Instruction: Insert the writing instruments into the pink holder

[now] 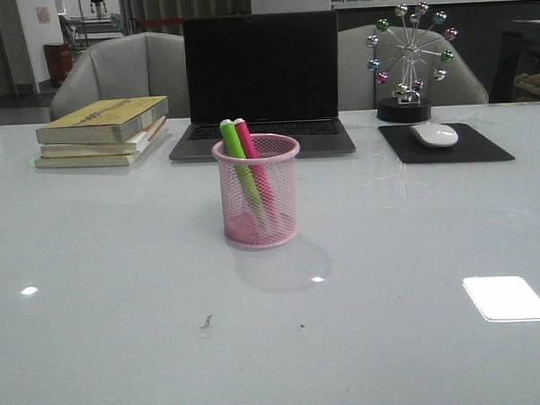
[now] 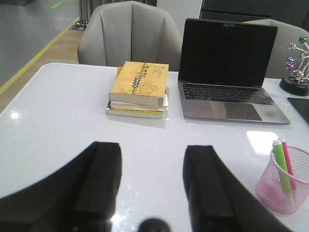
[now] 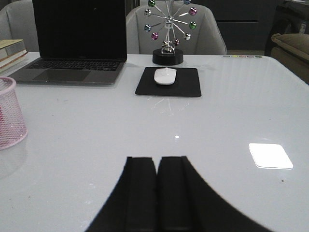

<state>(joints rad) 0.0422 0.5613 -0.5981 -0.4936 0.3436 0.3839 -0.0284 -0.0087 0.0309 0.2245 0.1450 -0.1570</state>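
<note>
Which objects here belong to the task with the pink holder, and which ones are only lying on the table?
For the task: green marker, pink marker, both standing inside the pink holder.

Just lying about: laptop, stack of books, mouse on its mouse pad, ferris-wheel ornament.

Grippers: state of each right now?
Left gripper: jaws open, holding nothing.
Right gripper: jaws closed, holding nothing.
</note>
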